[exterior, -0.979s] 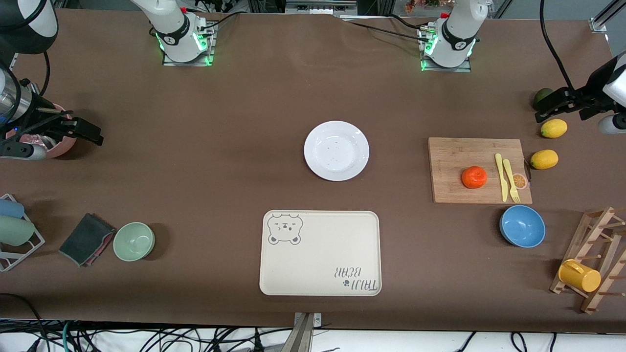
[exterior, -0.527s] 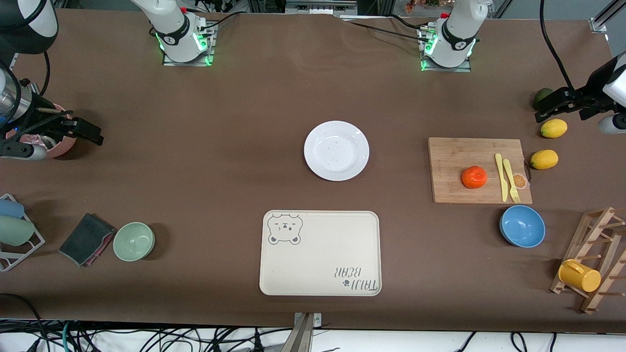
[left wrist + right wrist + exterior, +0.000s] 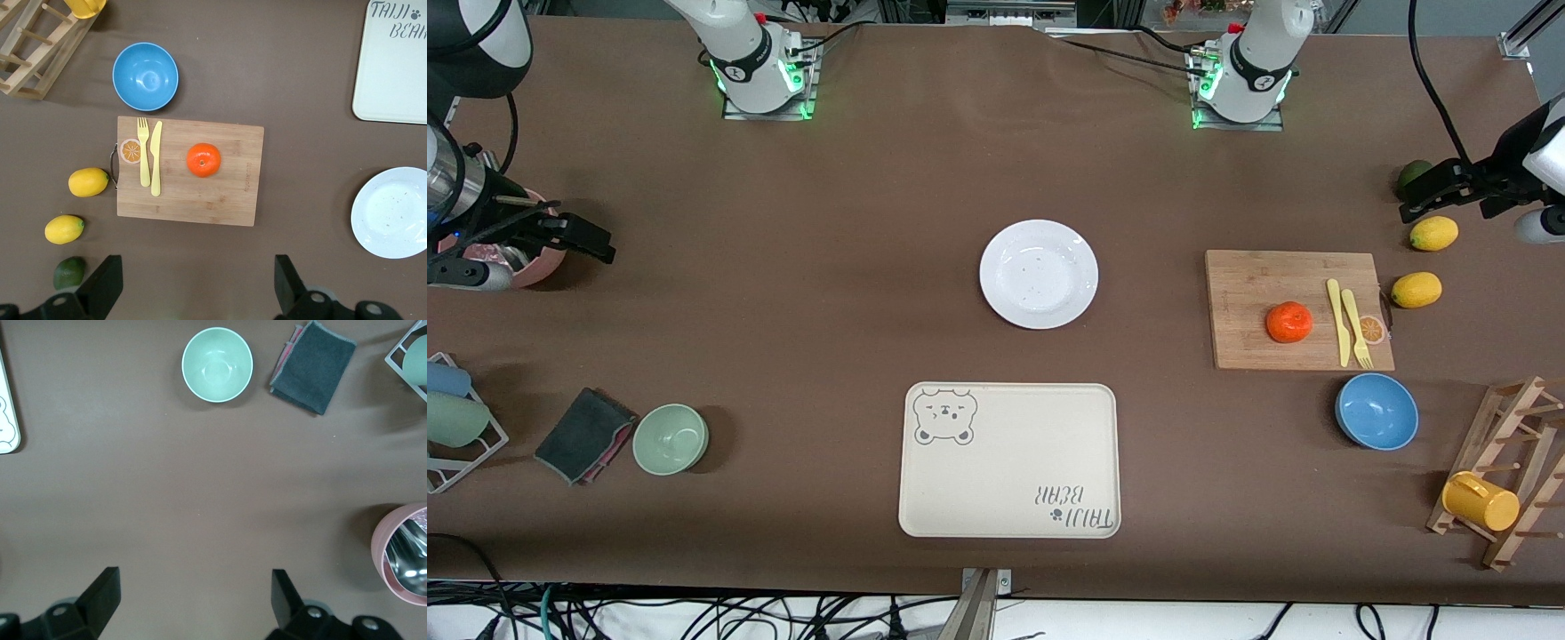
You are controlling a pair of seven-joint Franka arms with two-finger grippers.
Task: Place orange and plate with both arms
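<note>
Clearly nothing of the task is done yet: the orange [image 3: 1289,322] sits on the wooden cutting board [image 3: 1254,293] toward the left arm's end of the table, just beside the yellow knife [image 3: 1336,320] and fork [image 3: 1355,327], and the plate [image 3: 1039,274] lies bare at the table's middle, farther from the front camera than the bear-print tray [image 3: 1009,460]. Both pickups and both placements are left, by my judgement. The left gripper [image 3: 1432,188] hangs over the table edge at its own end near the lemons, its fingers [image 3: 101,288] spread wide and holding nothing. The right gripper [image 3: 574,238] hangs beside the pink cup [image 3: 538,262] at the other end, likewise released and unladen. Count: one orange, one plate, one tray, one board, two lemons [image 3: 1433,233], one lime [image 3: 1412,174], two bowls, green [image 3: 671,438] and blue [image 3: 1376,411], one yellow mug [image 3: 1480,501]
</note>
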